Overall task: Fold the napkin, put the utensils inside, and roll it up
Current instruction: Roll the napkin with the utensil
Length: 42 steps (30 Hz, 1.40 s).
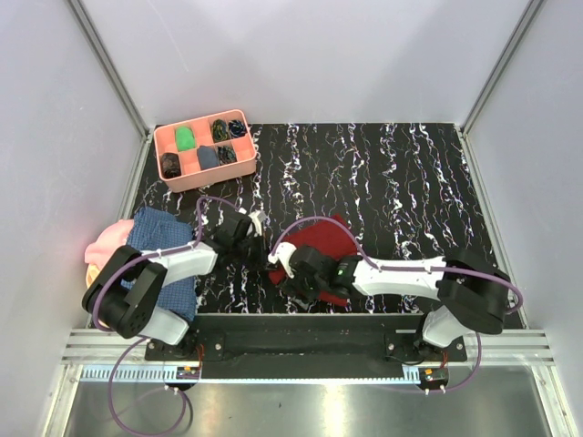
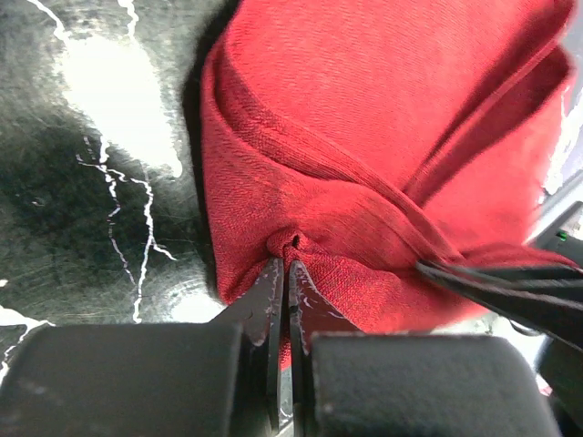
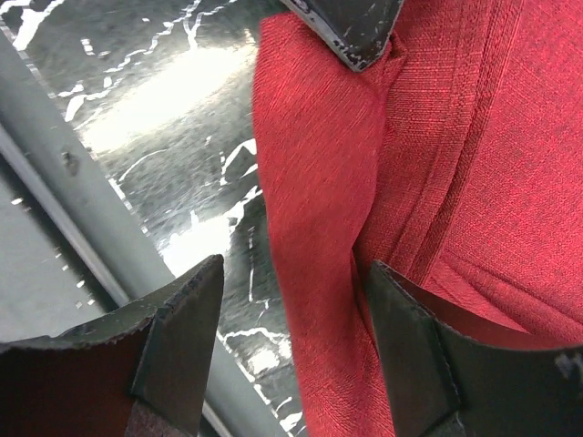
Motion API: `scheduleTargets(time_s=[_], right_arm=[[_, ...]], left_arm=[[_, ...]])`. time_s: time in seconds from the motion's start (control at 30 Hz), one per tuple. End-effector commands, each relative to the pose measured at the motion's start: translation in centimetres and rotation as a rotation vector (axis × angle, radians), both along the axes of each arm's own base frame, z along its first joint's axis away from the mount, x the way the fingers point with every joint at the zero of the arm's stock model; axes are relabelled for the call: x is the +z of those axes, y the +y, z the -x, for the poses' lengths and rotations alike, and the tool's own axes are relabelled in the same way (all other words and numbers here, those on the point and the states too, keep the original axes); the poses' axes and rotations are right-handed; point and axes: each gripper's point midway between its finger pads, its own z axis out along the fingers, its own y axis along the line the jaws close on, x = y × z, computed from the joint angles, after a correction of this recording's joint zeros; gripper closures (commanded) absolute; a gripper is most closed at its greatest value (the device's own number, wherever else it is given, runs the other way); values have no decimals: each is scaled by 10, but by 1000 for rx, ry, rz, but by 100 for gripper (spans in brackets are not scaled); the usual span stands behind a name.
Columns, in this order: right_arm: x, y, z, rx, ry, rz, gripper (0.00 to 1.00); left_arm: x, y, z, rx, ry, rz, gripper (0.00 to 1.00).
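The right gripper (image 3: 293, 269) is the one closest to the front edge of the table (image 1: 410, 182). Its jaws are wide open. A folded edge of the napkin (image 3: 437, 164) runs straight in between them, but the fingers (image 3: 173, 337) do not squeeze it. In the wrist view, most of the red cloth spreads off to the right of those jaws.

Just past it is the left gripper (image 2: 284, 264). Its jaws are shut tight on a small pinch of the napkin, right at their tips. From these jaws the cloth bulges out in front and a bit to the right. It looks folded over, with a seam running slantwise across it.

From above, the napkin lies slanted. It goes from the two grippers out toward the far right. Both grippers are at the same near-left end, very close to each other. The left one has hold of it. I think the right one only needs to close.

I cannot see the utensils. They may be inside the cloth, but I cannot tell.

A blue cloth (image 1: 155, 246) lies off to the left of the left jaws. A pink box (image 1: 196, 180) sits far behind them.
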Motion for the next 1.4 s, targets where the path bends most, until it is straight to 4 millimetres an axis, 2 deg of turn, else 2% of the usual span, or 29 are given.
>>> scheduleTargets(time_s=[0.0, 0.17, 0.2, 0.23, 0.4, 0.43, 0.53, 0.57, 0.6, 0.67, 0.7, 0.83, 0.97, 1.03, 1.07, 1.13, 1.17, 1.2, 1.37], right_arm=[[-6, 4, -15, -27, -63, 34, 28], [-21, 6, -10, -10, -1, 79, 32], [-31, 5, -7, -14, 29, 100, 34], [-30, 10, -4, -3, 53, 96, 35], [-43, 7, 5, -17, 172, 118, 41], [-43, 9, 8, -8, 202, 109, 48], [-44, 9, 17, 4, 272, 110, 61], [-44, 9, 20, 2, 295, 112, 63], [-43, 9, 24, 10, 330, 100, 65], [-42, 8, 28, 9, 375, 85, 69], [-43, 8, 34, 19, 417, 73, 70], [-42, 5, 28, 0, 496, 25, 72], [-48, 2, 26, -1, 572, -5, 73], [-47, 3, 26, 13, 601, -22, 74], [-50, 3, 25, 15, 613, -22, 74], [-48, 6, 27, 30, 649, -40, 75], [-48, 6, 27, 36, 671, -49, 75], [-48, 6, 27, 40, 680, -53, 75], [-52, 8, 27, 56, 737, -72, 77]], left_arm=[[-26, 23, 21, -19, 93, -119, 100], [-24, 21, 19, -36, 81, -117, 100], [-22, 20, 18, -39, 75, -113, 100], [-22, 20, 18, -42, 75, -114, 100], [-19, 19, 14, -44, 59, -112, 100], [-17, 18, 13, -43, 53, -108, 100], [-12, 19, 6, -27, 22, -109, 99], [-5, 20, 2, -17, -3, -105, 94], [-1, 23, -3, 3, -20, -106, 84], [11, 30, -13, 45, -75, -117, 76], [16, 34, -19, 69, -93, -120, 69], [32, 48, -29, 126, -169, -142, 57], [39, 59, -26, 158, -208, -144, 49], [45, 58, -25, 150, -241, -115, 42], [39, 58, -19, 141, -233, -110, 39], [45, 49, -16, 119, -259, -44, 35], [40, 48, -11, 112, -251, -27, 31], [45, 43, -15, 107, -282, 11, 30], [38, 31, -7, 68, -258, 89, 26]])
